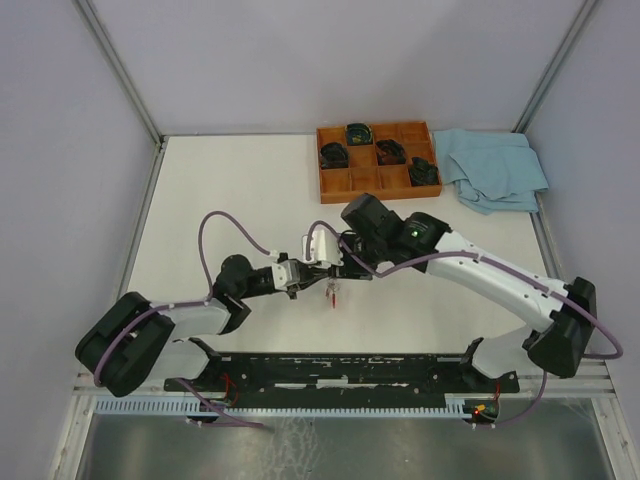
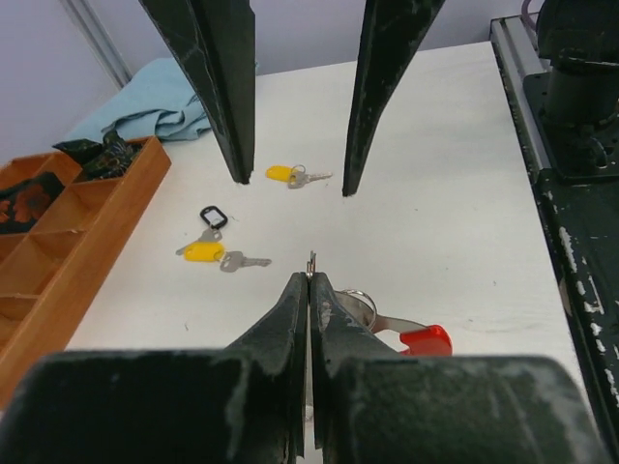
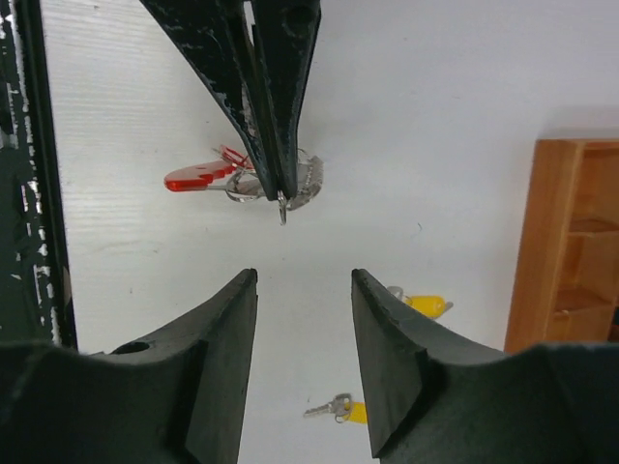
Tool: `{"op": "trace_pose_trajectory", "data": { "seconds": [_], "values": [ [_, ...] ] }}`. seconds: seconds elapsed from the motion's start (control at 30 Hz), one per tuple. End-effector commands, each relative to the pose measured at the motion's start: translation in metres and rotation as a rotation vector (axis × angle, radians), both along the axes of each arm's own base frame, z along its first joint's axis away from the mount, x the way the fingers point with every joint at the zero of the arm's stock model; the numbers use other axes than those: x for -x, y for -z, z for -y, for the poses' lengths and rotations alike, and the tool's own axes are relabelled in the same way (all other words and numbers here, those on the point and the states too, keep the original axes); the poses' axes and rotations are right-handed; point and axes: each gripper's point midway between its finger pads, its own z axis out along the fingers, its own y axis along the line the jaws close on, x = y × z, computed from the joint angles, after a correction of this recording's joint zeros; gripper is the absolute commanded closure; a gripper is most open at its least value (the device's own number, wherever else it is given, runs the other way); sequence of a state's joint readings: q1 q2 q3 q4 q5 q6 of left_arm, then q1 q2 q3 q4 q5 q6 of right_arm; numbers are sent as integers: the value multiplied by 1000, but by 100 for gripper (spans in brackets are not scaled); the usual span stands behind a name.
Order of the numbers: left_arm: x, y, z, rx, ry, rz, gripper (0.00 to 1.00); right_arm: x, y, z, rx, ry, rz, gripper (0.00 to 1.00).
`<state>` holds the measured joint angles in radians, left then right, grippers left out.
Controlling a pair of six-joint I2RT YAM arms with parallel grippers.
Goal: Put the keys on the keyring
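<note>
White table (image 1: 220, 190), pale walls all round. The left gripper (image 2: 309, 280) has its jaws squeezed tight on the thin wire of the keyring (image 2: 360, 307), with a little silver end poking out past the tips. The ring itself sits just under the fingers, with the red key (image 2: 426, 338) right against it (can't tell whether it's actually threaded on). Facing it nose to nose is the right gripper (image 3: 305, 280), jaws partway apart with nothing between them, tips near the ring but not touching it. Further out on the table, one yellow key (image 2: 280, 174) lies by itself. A second yellow key (image 2: 203, 251) lies beside a plain silver key (image 2: 244, 261) and a black loop (image 2: 213, 215). At the far edge there's a wooden tray (image 1: 322, 160), and next to it a crumpled blue cloth (image 1: 495, 168).
</note>
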<state>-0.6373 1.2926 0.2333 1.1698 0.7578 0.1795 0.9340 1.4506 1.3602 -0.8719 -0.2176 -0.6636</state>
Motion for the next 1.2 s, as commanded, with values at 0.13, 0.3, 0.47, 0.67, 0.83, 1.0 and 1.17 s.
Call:
{"op": "trace_pose_trajectory", "data": {
  "seconds": [0.13, 0.3, 0.47, 0.67, 0.83, 1.0, 1.17],
  "values": [
    [-16, -28, 2, -57, -25, 307, 97, -39, -48, 22, -233, 328, 262, 33],
    [-15, -29, -1, -87, -23, 432, 97, -54, -50, 43, -326, 518, 246, 27],
    [-17, -29, -7, -102, -53, 495, 97, -79, -36, 63, -443, 752, 92, 0],
    [-26, -25, -19, -135, -148, 535, 97, -104, -1, 85, -532, 965, 6, 0],
    [-31, -23, -20, -137, -169, 522, 97, -119, 32, 101, -472, 1124, -40, 0],
    [-38, -23, -18, -119, -187, 483, 97, -137, 62, 113, -476, 1243, -112, 3],
    [-41, -22, -19, -126, -201, 476, 97, -154, 96, 113, -456, 1277, -211, 12]
  ]
}}
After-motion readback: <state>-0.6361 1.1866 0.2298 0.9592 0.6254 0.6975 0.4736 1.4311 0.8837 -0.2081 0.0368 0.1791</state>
